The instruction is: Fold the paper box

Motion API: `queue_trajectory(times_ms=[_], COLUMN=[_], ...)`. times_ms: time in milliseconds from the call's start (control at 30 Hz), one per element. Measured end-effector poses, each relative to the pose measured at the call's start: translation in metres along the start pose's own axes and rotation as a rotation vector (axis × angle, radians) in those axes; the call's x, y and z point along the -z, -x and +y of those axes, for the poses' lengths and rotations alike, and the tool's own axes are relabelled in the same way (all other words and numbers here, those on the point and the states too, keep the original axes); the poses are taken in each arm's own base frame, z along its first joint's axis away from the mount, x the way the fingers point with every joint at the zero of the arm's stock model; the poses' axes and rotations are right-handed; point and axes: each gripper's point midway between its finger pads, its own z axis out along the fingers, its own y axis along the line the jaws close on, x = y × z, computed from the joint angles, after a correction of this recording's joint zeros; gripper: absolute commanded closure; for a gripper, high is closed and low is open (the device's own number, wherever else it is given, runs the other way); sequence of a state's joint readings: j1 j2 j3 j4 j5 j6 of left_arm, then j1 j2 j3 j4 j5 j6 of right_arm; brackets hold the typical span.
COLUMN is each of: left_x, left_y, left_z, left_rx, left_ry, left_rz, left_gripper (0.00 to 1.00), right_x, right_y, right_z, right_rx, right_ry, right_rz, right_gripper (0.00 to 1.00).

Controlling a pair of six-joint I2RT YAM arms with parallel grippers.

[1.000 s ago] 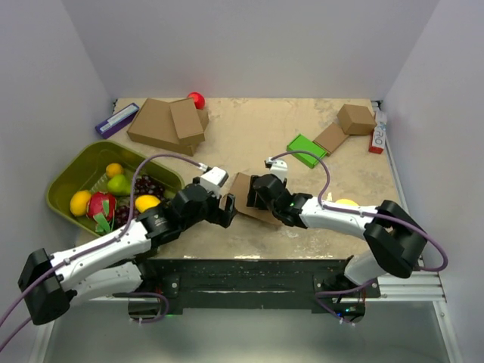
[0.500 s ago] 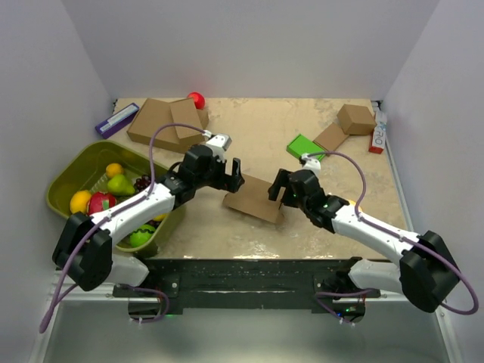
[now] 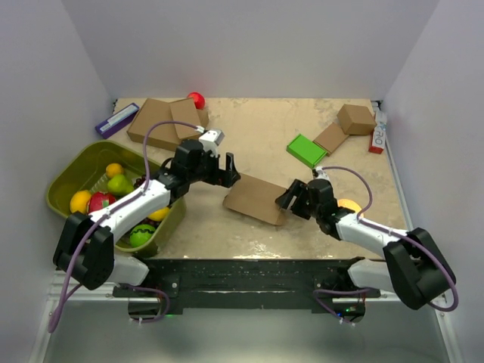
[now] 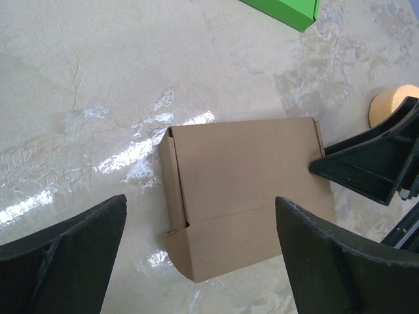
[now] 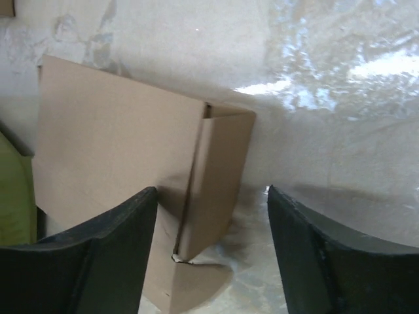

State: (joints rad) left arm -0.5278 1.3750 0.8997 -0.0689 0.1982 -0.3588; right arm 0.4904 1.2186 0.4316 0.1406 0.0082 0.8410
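While lying flat and not fully closed near the middle of the table (image 3: pixel 257 128), flanked by both claws: paper box (image 3: pixel 255 198). Left gripper (image 3: pixel 231 170) spread wide off its far left corner; right gripper (image 3: pixel 291 198) likewise agape, just beside its right edge.

Beige mottled tabletop (image 3: pixel 257 128), glossy glare patches; plain white walls (image 3: pixel 249 45) on three sides
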Motion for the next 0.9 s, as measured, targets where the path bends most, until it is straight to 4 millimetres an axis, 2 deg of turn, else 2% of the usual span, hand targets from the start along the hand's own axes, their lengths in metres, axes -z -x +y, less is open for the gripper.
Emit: queue_trajectory(times_ms=[100, 133, 233, 300, 333, 433, 700, 900], left_x=[0.0, 0.0, 0.001, 0.001, 0.001, 0.001, 0.0, -0.006], left_y=[0.001, 0.001, 0.001, 0.001, 0.001, 0.0, -0.005, -0.009], left_z=[0.001, 0.002, 0.002, 0.001, 0.001, 0.0, -0.003, -0.011], left_rx=[0.003, 0.005, 0.006, 0.006, 0.007, 0.014, 0.049, 0.093], left_ry=[-0.003, -0.002, -0.004, -0.007, -0.007, -0.011, -0.032, -0.098], left_rz=[0.0, -0.001, 0.0, 0.001, 0.001, 0.001, 0.008, -0.002], left_gripper=[0.01, 0.0, 0.0, 0.01, 0.0, 0.01, 0.01, 0.01], right_x=[-0.005, -0.005, -0.004, -0.003, -0.001, 0.004, 0.019, 0.021], right_y=[-0.007, -0.006, -0.003, -0.002, 0.0, 0.005, 0.007, 0.007], right_z=[-0.01, -0.008, 0.0, 0.0, 0.0, -0.002, -0.02, -0.024], right_rx=[-0.076, -0.085, -0.105, -0.115, -0.123, -0.141, -0.179, -0.184], right_ry=[0.034, 0.052, 0.104, 0.117, 0.124, 0.136, 0.127, 0.123], right_rz=[0.016, 0.015, 0.003, -0.002, -0.009, -0.031, -0.072, -0.079], right_gripper=[0.47, 0.56, 0.71, 0.76, 0.84, 1.0, 1.0, 1.0])
